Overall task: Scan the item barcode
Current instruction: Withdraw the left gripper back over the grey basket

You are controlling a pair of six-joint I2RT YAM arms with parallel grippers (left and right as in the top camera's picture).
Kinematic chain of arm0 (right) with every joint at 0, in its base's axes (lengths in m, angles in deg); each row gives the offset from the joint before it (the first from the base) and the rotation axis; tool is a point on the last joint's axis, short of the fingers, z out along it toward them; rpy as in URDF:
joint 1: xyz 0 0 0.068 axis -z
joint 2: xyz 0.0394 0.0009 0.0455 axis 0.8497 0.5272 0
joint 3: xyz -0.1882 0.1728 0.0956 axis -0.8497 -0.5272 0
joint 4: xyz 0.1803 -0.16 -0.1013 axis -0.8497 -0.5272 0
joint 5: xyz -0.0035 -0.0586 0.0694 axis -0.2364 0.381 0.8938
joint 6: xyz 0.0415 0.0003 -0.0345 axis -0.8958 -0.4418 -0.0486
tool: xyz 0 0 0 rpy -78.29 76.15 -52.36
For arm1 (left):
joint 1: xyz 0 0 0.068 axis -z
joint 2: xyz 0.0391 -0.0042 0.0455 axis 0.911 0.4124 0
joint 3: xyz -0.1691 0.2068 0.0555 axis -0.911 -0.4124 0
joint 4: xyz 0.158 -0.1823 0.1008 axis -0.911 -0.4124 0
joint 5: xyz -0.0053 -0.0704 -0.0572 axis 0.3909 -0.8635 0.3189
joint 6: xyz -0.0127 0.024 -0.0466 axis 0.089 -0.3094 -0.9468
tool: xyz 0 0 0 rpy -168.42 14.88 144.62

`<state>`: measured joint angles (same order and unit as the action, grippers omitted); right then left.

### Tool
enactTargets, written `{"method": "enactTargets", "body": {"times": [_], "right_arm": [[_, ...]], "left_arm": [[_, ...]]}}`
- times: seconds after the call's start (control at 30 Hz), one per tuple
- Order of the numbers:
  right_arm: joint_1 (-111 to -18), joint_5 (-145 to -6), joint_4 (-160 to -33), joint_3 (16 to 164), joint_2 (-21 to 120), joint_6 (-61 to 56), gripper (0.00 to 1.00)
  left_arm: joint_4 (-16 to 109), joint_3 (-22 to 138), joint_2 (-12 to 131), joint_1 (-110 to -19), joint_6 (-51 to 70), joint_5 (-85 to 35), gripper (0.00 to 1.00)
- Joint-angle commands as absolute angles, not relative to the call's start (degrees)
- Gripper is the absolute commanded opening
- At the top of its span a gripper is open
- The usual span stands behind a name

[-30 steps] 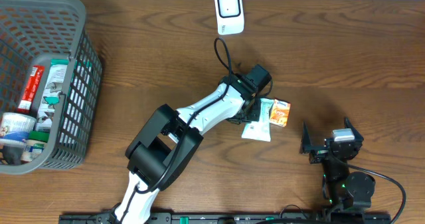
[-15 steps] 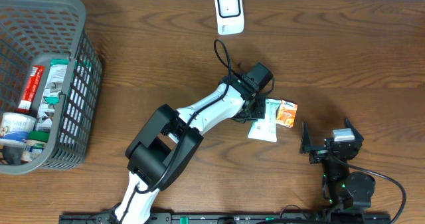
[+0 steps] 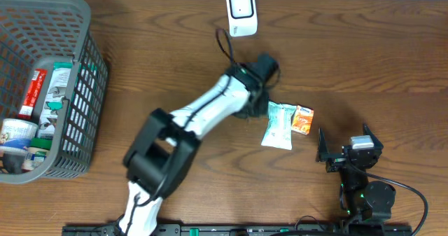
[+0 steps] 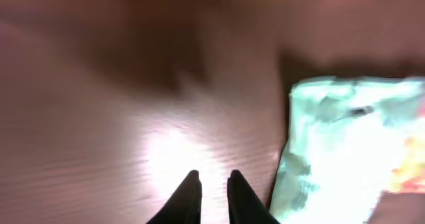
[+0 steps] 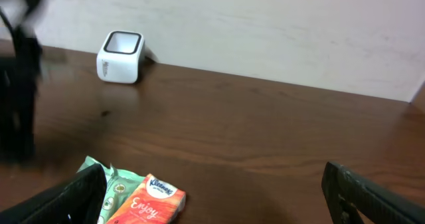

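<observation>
A green packet and an orange Kleenex packet (image 3: 283,123) lie flat on the counter (image 3: 364,61), in front of the white scanner (image 3: 241,12) and slightly to its right, with nothing gripping them. The left end effector (image 4: 212,184) hangs between the scanner and the packets, just beside the green one; its fingers (image 4: 188,196) stand nearly together and grasp nothing. The right end effector (image 5: 212,197) is fully released, farther from the scanner than the packets and clear of them.
</observation>
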<state>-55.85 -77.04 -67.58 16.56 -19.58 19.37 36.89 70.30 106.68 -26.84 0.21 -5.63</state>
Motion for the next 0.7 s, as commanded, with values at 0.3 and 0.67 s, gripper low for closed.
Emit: {"method": "enactTargets", "body": {"times": [0.3, 0.67], "right_arm": [[-56.03, -76.84, -67.76, 16.52, -19.67, 18.56, 0.99], [-56.03, -76.84, -67.78, 16.52, -19.67, 18.56, 0.99]], "left_arm": [[29.22, 75.98, 77.85, -52.59, 1.92, 4.86, 0.15], [22.01, 75.88, 66.75, -86.49, 1.94, 4.91, 0.24]]}}
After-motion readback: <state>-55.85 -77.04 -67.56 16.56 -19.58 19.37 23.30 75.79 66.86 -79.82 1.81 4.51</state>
